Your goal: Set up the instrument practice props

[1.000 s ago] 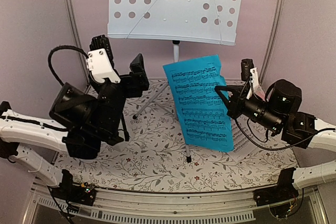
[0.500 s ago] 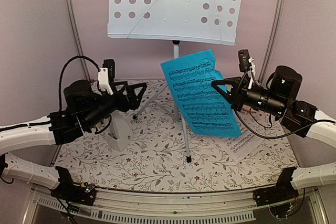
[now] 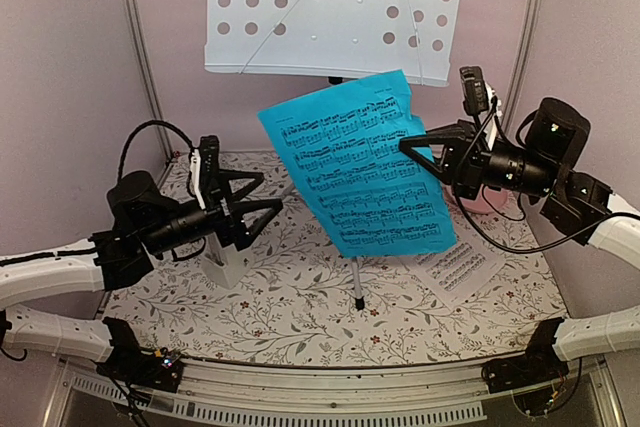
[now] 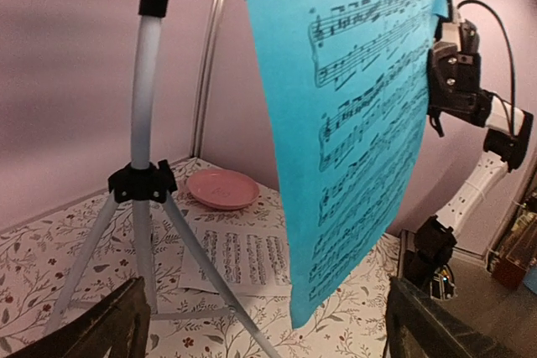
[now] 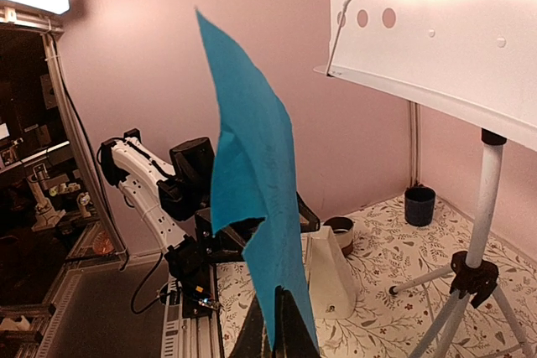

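Observation:
The pale grey-blue perforated music stand (image 3: 330, 12) stands at the back on its silver tripod (image 3: 352, 282). My right gripper (image 3: 415, 152) is shut on the right edge of the bright blue music sheet (image 3: 355, 172) and holds it up in front of the stand, just below the stand's ledge. The right wrist view shows the sheet (image 5: 252, 199) edge-on between the shut fingers (image 5: 277, 333). The white music sheet (image 3: 460, 269) lies flat on the table at the right. The white pyramid metronome (image 3: 225, 257) stands at the left. My left gripper (image 3: 270, 192) is open and empty above it, facing the blue sheet (image 4: 361, 106).
A pink round plate (image 4: 222, 189) sits at the back right beyond the white sheet (image 4: 243, 257). A dark blue cup (image 5: 419, 205) stands at the back left, and a brown round thing (image 5: 340, 230) sits behind the metronome (image 5: 330, 278). The tripod legs (image 4: 143, 182) spread across the table's middle.
My right gripper has raised the blue sheet and swung it left towards the stand. My left arm has dropped low and back, uncovering the metronome, its gripper still open.

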`<control>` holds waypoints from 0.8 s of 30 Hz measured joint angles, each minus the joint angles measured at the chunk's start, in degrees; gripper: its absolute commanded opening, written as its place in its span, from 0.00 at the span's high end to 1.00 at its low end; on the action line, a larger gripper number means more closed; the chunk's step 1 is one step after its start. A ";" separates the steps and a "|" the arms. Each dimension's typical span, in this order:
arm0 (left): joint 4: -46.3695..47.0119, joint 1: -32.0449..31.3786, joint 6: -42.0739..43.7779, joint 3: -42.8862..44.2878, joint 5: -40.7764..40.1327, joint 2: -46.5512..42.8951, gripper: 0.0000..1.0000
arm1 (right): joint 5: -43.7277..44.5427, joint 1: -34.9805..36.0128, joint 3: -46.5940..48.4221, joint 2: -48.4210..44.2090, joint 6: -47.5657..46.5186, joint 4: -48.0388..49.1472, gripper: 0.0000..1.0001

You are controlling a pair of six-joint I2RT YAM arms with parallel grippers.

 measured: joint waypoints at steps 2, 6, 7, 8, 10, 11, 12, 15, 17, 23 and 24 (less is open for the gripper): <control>2.40 0.02 0.92 0.02 4.33 0.17 0.06 | -1.55 0.00 0.31 0.31 0.00 0.66 1.00; 6.25 0.04 1.36 0.09 11.10 1.60 0.17 | -3.41 0.00 1.16 1.07 -0.02 1.09 1.00; 7.21 0.04 1.40 0.20 12.70 2.21 0.22 | -3.74 0.00 1.25 1.25 0.00 1.33 1.00; 7.91 0.02 1.33 0.42 13.90 2.78 0.28 | -3.96 0.00 1.25 1.31 -0.02 1.53 1.00; 9.29 0.04 0.90 1.46 15.39 4.22 0.41 | -4.52 0.00 1.27 1.49 -0.02 2.03 1.00; 10.16 0.07 0.39 2.01 15.82 4.92 0.49 | -4.76 0.00 1.27 1.53 -0.02 2.27 1.00; 11.34 0.07 0.02 2.51 16.55 5.62 0.58 | -4.90 0.00 1.27 1.60 -0.02 2.49 1.00; 15.47 -0.09 -1.42 2.93 17.55 7.10 0.78 | -5.09 0.00 1.27 1.66 -0.04 2.86 1.00; 17.94 -0.31 -2.45 2.95 18.03 7.80 0.89 | -5.22 0.00 1.27 1.66 -0.13 3.15 1.00; 21.03 -1.05 -4.13 5.31 18.40 10.03 1.00 | -5.35 -0.11 1.27 1.66 -0.26 3.58 0.86; 20.81 -1.09 -4.11 6.10 18.34 10.23 1.00 | -5.05 -0.15 1.27 1.66 -0.39 3.48 0.83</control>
